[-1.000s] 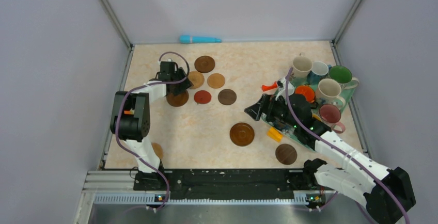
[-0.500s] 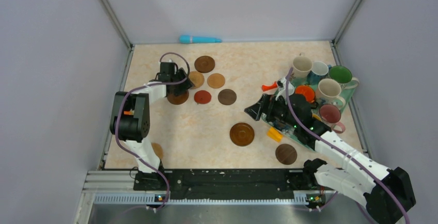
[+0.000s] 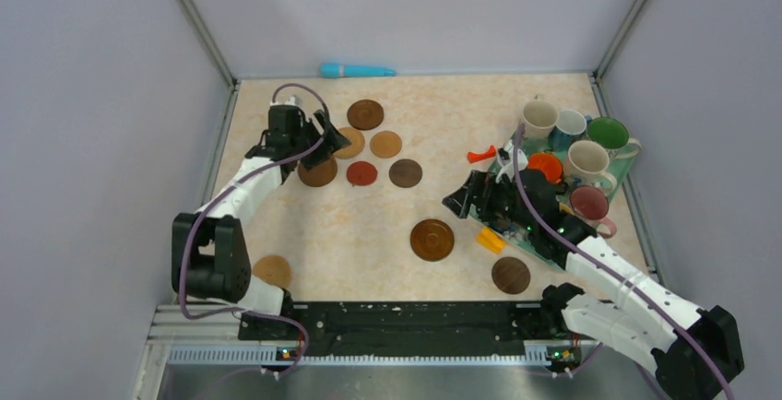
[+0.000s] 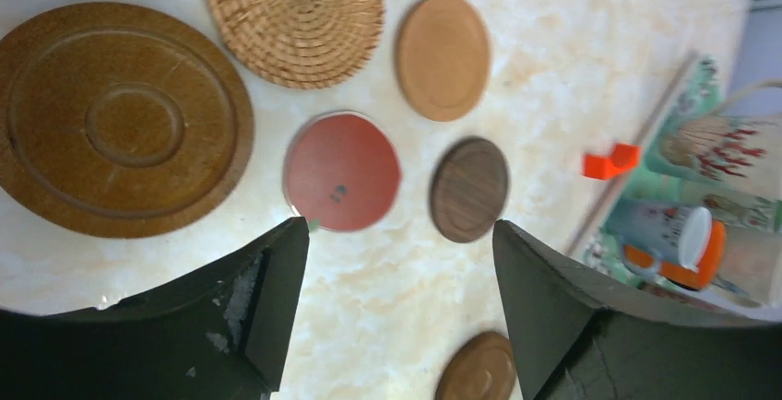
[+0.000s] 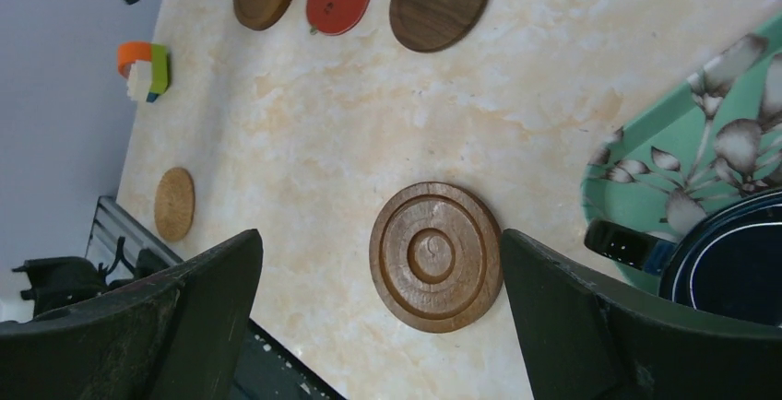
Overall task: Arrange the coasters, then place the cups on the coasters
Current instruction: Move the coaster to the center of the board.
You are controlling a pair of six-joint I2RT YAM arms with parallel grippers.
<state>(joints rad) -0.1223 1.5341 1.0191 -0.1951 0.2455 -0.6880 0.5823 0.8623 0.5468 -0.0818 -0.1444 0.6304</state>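
Red coaster (image 4: 342, 171) shows just ahead of the left gripper (image 4: 398, 243), whose jaws stand wide apart and hold nothing as it hovers over the far-left cluster of discs on the marbled beige table (image 3: 387, 216); around the red disc lie a ringed brown coaster (image 4: 124, 119), a woven coaster (image 4: 293, 15), a plain tan coaster (image 4: 443, 56) and a dark walnut coaster (image 4: 468, 189), with another dark brown disc (image 3: 365, 113) farther back. Near the table's middle the right gripper (image 5: 380, 239), jaws equally wide and empty, hangs over the large ridged coaster (image 5: 435, 255), just beside the teal floral tray (image 5: 664, 170). Cups crowd that tray at the right: a cream cup (image 3: 539, 116), a light blue cup (image 3: 569, 126), a green cup (image 3: 608, 133), a white cup (image 3: 586, 158), an orange cup (image 3: 545, 166), a pink cup (image 3: 590, 203) and a dark blue cup (image 5: 738, 266) partly under the right arm. One dark coaster (image 3: 510, 275) lies near the front right, a cork coaster (image 3: 271, 271) by the left arm's base, and a small yellow block (image 3: 491, 240) at the tray's near edge
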